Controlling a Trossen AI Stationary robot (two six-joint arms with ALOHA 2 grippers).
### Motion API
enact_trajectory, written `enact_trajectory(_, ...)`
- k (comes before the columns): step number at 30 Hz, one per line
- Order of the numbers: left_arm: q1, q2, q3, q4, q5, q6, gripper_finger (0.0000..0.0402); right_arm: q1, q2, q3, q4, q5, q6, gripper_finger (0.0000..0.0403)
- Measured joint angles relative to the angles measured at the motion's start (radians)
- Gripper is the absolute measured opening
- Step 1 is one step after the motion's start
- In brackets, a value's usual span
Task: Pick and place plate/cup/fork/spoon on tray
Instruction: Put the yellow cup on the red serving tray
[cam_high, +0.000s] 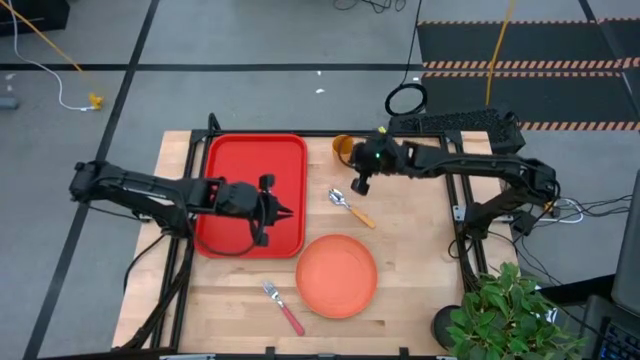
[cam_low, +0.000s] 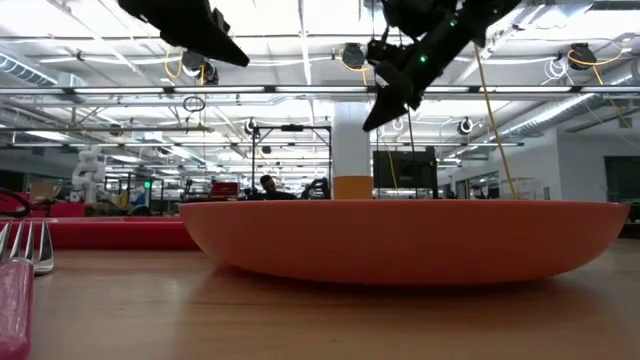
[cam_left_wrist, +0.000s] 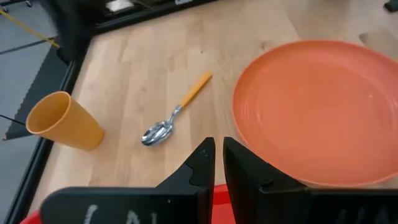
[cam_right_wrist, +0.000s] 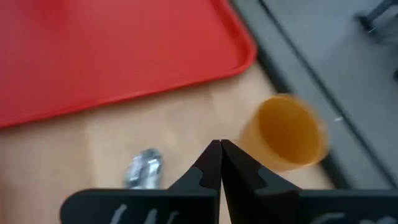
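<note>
The red tray (cam_high: 240, 165) lies at the table's far left. The salmon-orange plate (cam_high: 337, 273) lies flat right of the tray's near end and fills the low view (cam_low: 400, 240). The orange-handled spoon (cam_high: 350, 207) lies between the cup and the plate's far side. The pink-red-handled fork (cam_high: 283, 305) lies near the front edge. The orange-yellow cup (cam_high: 342, 147) stands at the far edge, right of the tray. My left gripper (cam_high: 288, 212) is shut and empty above the tray's right rim. My right gripper (cam_high: 360, 183) is shut and empty, in the air between cup and spoon.
A potted green plant (cam_high: 510, 310) stands off the table's near right corner. Bare wood shows right of the plate and spoon. The black frame rail (cam_high: 300, 132) runs along the far edge behind the tray and cup.
</note>
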Motion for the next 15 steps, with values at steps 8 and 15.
enact_trajectory(8, 0.015, 0.016, 0.0, -0.001, -0.001, -0.034, 0.0037, -0.078, 0.002, 0.059, -0.054, 0.0, -0.141, 0.0)
enact_trajectory(15, 0.029, 0.019, 0.0, -0.001, -0.001, -0.038, 0.0038, -0.134, 0.063, 0.065, -0.056, -0.057, -0.193, 0.0022)
